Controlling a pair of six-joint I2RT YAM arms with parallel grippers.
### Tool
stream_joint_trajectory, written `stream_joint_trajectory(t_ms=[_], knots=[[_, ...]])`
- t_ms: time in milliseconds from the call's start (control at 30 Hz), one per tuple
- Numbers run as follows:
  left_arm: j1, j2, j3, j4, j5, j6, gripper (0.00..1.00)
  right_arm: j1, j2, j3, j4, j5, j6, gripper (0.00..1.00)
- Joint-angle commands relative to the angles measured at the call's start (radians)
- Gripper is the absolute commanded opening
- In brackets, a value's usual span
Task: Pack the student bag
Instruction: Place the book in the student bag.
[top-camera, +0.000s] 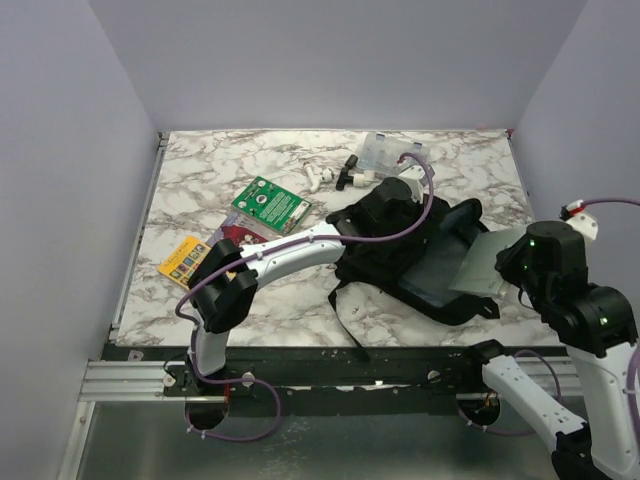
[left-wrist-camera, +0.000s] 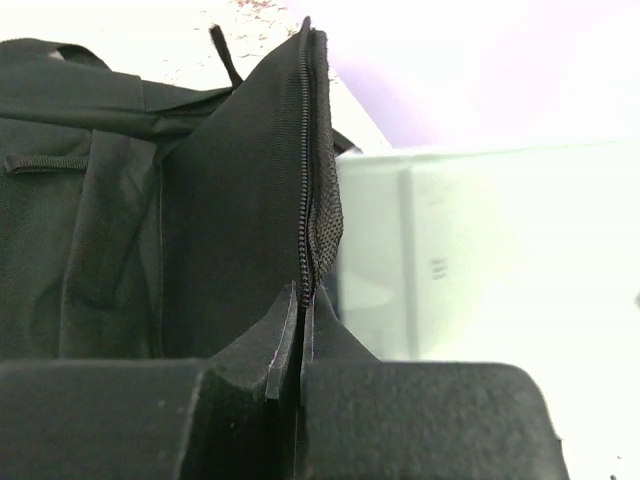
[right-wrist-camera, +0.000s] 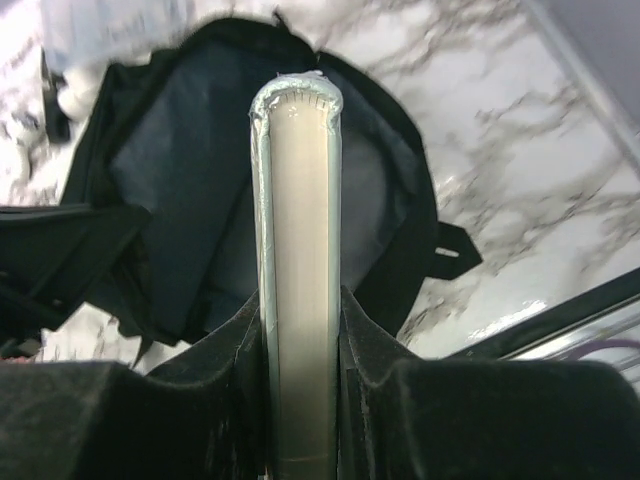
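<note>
Top external view, near edge first. The right gripper was seen low on the right, pinching a pale book by one end, the book's free end reaching over the bag. This was confirmed in the right wrist view: the book was clamped edge-up between the fingers and pointed at the grey lining of the open compartment. It was not yet inside.

The bag was found right of centre on the table, lying flat, its mouth turned toward the right arm. The left gripper was stretched across to the bag's far side. In the left wrist view its jaws were seen pressed together on the zip edge, which was held upright so that the mouth stood wide.

Progress was judged early. Nothing could be confirmed as already packed; the compartment was seen to hold only lining. Insertion of the book was taken as the step in hand.

Outside the bag, to the left, a yellow booklet, a red item partly hidden by the left arm, and a green card were noted. Farther back a white piece, a black piece and a clear box were noted. Which of these were meant for packing could not be told.
</note>
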Motion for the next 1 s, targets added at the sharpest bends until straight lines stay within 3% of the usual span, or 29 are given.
stream_joint_trajectory(t_ms=[0, 200, 400, 700, 967], knots=[[0.001, -0.133, -0.065, 0.183, 0.044, -0.027, 0.00, 0.006, 0.021, -0.083, 0.207, -0.136, 0.133, 0.00], [0.002, -0.194, -0.098, 0.246, 0.050, 0.007, 0.00, 0.006, 0.046, -0.233, 0.417, -0.244, 0.244, 0.01], [0.003, -0.212, -0.088, 0.280, 0.086, 0.024, 0.00, 0.004, 0.003, -0.350, 0.549, -0.231, 0.324, 0.01], [0.012, -0.211, -0.072, 0.284, 0.222, 0.063, 0.00, -0.002, -0.099, -0.585, 0.850, -0.317, 0.460, 0.01], [0.027, -0.185, -0.050, 0.281, 0.361, 0.076, 0.00, -0.186, -0.032, -0.817, 1.292, -0.756, 0.524, 0.01]])
